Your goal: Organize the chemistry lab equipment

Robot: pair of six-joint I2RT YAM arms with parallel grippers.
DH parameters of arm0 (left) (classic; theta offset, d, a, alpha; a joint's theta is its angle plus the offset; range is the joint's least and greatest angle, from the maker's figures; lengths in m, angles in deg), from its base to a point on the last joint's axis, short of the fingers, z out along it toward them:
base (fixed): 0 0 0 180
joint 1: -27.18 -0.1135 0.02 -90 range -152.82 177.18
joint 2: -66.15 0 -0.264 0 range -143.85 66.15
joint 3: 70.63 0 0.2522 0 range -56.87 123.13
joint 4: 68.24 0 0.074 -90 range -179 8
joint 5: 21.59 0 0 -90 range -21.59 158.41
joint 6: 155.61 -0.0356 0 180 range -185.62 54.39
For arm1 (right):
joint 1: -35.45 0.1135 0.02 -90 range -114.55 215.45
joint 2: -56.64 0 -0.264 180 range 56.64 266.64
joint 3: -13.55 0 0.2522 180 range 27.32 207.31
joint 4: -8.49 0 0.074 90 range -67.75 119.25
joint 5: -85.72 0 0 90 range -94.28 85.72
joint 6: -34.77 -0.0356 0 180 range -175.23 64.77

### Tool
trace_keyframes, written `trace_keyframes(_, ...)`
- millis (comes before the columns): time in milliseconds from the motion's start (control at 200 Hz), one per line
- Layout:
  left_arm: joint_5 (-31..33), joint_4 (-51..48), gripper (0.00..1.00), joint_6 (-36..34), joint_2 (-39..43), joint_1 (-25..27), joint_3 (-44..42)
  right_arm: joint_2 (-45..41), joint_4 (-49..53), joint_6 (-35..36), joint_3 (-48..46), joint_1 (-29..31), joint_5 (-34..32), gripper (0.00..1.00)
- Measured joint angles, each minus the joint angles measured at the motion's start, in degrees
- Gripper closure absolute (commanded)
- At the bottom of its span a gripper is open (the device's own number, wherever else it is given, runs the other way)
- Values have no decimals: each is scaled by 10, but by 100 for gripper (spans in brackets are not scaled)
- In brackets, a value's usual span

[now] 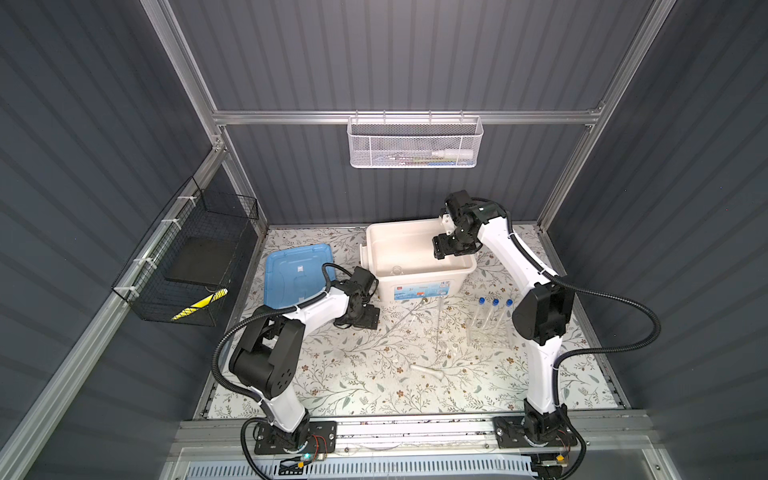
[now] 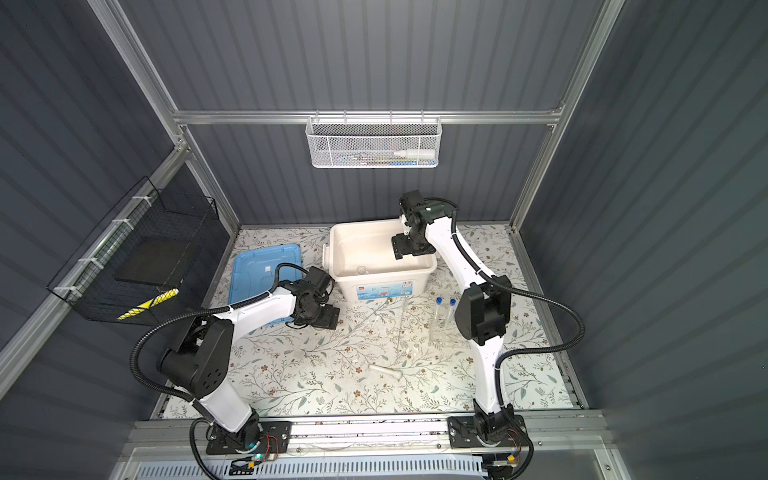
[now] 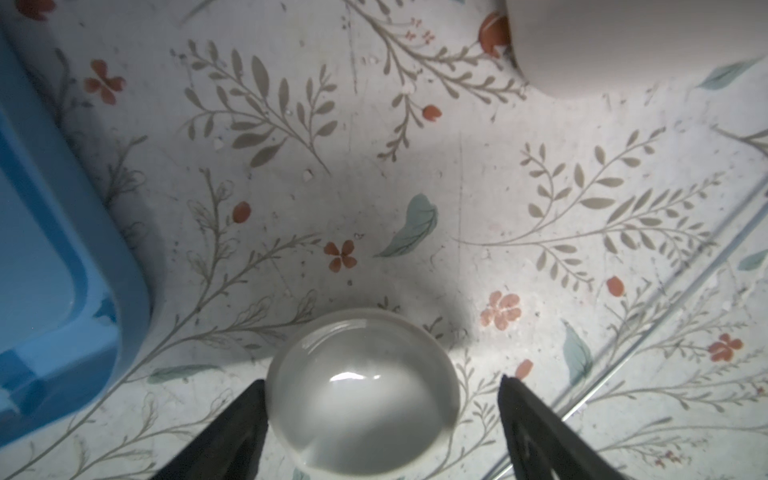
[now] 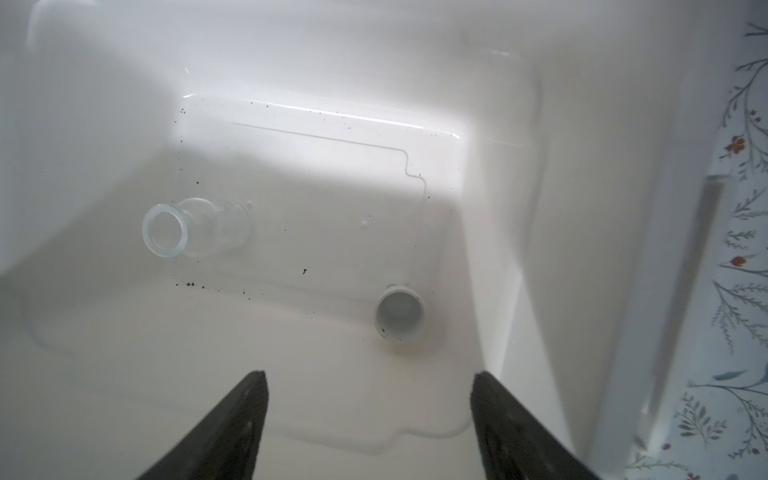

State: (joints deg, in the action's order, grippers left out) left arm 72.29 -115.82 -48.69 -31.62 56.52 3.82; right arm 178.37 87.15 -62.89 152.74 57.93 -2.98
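A small white bowl (image 3: pixel 361 399) stands upright on the floral mat between the fingers of my left gripper (image 3: pixel 382 380). That gripper is open, with one finger at the bowl's side and the other apart from it. My right gripper (image 4: pixel 368 374) hangs open and empty inside the white tub (image 4: pixel 582 208). On the tub's floor stand a clear beaker (image 4: pixel 191 228) and a small white cup (image 4: pixel 400 314). In the top left view three blue-capped test tubes (image 1: pixel 495 316) stand in the clear rack (image 1: pixel 488 338). A white pestle (image 1: pixel 428 371) and two thin rods (image 1: pixel 409 316) lie on the mat.
The blue lid (image 1: pixel 291 274) lies flat just left of my left gripper (image 1: pixel 365 318), and its edge (image 3: pixel 50 249) shows close to the bowl. The tub (image 1: pixel 419 286) stands at the back middle. A white mesh basket (image 1: pixel 415 145) and a black wire basket (image 1: pixel 187 257) hang on the walls.
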Motion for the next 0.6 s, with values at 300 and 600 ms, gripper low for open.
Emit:
trace_keyframes(300,4,0,21,0,-3,0,0,-22,-13,-1,-24,-3,-1,20)
trace_keyframes(600,6,0,29,0,-7,0,0,-34,-28,-6,-64,-5,0,20)
